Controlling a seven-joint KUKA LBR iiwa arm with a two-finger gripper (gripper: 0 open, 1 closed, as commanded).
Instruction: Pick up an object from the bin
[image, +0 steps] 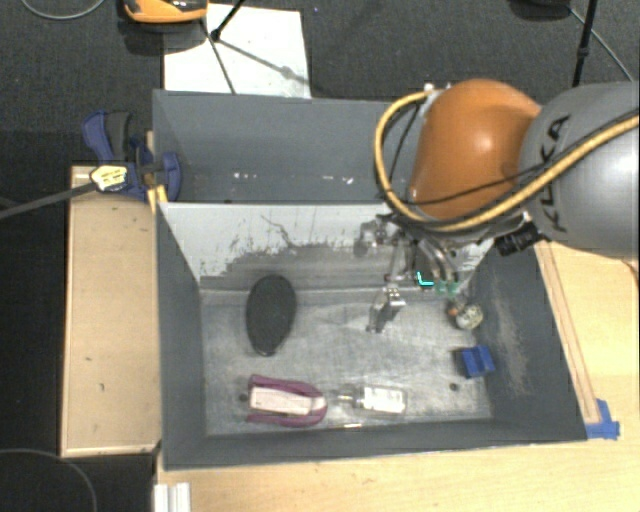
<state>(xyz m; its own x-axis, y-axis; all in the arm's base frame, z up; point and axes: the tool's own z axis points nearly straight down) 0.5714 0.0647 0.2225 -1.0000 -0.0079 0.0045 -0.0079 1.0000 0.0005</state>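
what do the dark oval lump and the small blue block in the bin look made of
Dark grey oval lump: looks like matte stone or dense foam; dull, no shine, so it stays open. Small blue block: probably plastic or foam, with even saturated colour and squared edges.

Grey bin (330, 355): dark oval (270, 313), purple-white item (287, 401), small bottle (378, 400), blue block (474, 361), round trinket (465, 317).

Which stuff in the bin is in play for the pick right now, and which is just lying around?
In play: gripper, low over the right half of the bin; small round silvery thing and blue block, nearest it. No target settled.
Lying about: dark oval lump; purple-and-white item; small clear bottle.
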